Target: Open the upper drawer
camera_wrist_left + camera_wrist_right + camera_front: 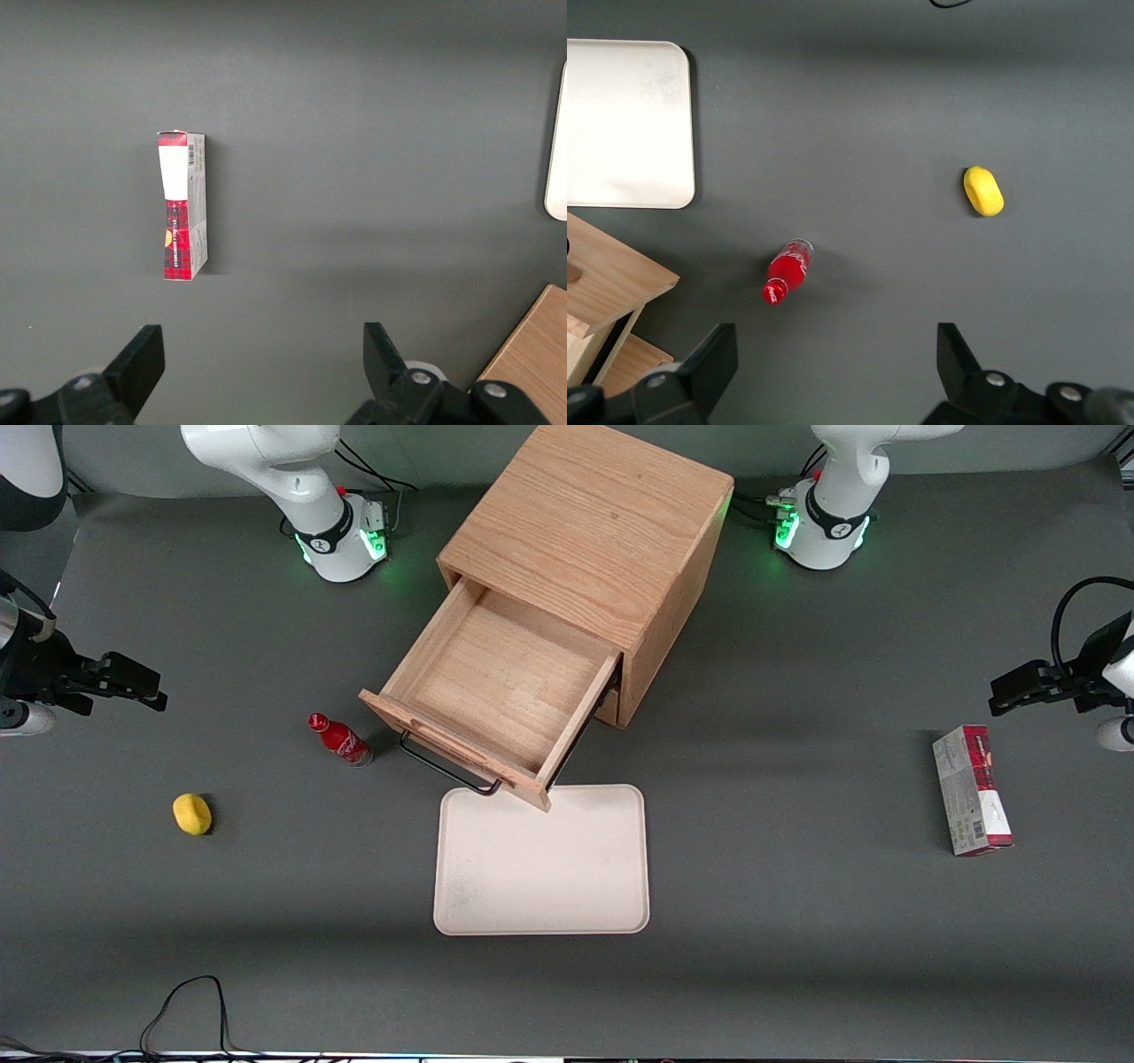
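A dark grey matte surface [797,974] fills the scene, evenly lit, with soft shadow bands and green glows near its upper edge.

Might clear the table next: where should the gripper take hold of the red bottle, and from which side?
Probably the body of the red bottle, below its cap. It lies on its side rather than stands straight, so come down from above, fingers across its narrow width. The open gripper sits empty toward the working arm's end; approach from there, since the pulled-out upper drawer crowds the bottle's cabinet side.
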`<state>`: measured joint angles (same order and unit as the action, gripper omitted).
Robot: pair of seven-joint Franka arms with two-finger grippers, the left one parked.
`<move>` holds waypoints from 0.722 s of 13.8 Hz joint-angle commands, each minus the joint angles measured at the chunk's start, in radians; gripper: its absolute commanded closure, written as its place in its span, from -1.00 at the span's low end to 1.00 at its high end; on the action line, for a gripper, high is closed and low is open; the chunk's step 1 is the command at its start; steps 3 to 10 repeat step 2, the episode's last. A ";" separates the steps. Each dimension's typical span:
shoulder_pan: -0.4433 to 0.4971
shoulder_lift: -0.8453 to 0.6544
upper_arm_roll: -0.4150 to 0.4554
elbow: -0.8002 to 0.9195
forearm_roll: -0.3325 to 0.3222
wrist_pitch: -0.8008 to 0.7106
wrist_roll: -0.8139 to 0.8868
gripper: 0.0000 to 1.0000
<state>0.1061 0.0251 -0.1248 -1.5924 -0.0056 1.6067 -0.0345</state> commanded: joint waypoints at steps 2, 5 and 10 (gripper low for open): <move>0.001 0.009 -0.004 0.026 -0.011 -0.025 0.014 -1.00; 0.001 0.009 -0.004 0.026 -0.011 -0.025 0.014 -1.00; 0.001 0.009 -0.004 0.026 -0.011 -0.025 0.014 -1.00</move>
